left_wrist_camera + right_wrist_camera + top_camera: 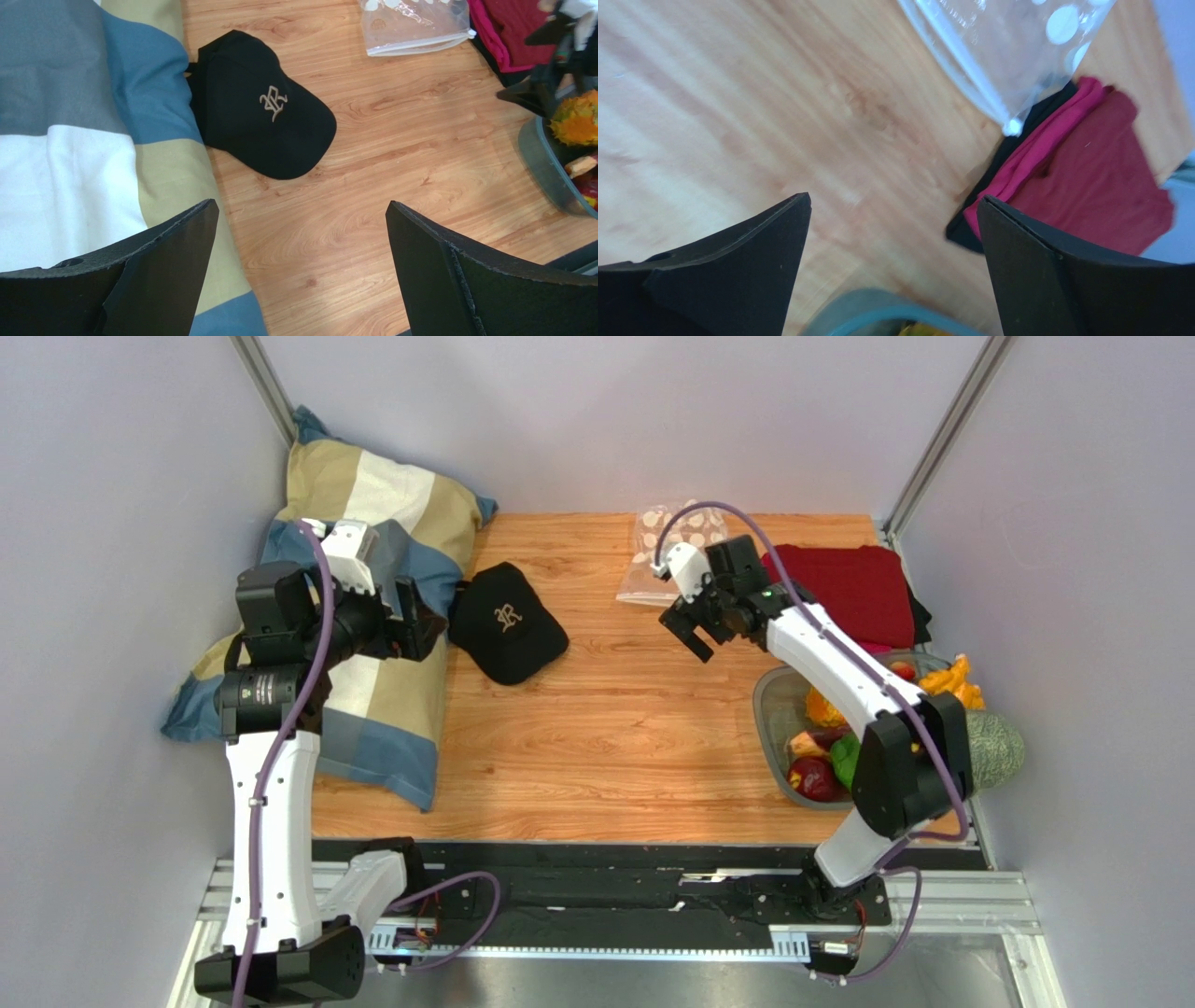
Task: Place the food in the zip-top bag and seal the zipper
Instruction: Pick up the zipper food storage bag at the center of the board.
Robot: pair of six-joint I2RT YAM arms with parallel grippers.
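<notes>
The zip-top bag (657, 549) lies flat at the back of the table, clear with white dots. It also shows in the left wrist view (414, 21) and the right wrist view (1018, 42). Its zipper (959, 70) runs along the near edge to a white end tab (1013, 127). The food (825, 756) lies in a grey tray (765, 703) at the right: a red fruit, a green piece and orange pieces. My right gripper (689, 634) (894, 199) is open and empty, hovering between bag and tray. My left gripper (425, 630) (302, 203) is open and empty at the pillow's edge.
A black cap (508, 623) lies left of centre, beside a striped pillow (358, 546). A red cloth (849, 588) lies right of the bag. An orange-yellow item (957, 679) and a green netted ball (993, 749) sit at the tray's right side. Walls close in on three sides.
</notes>
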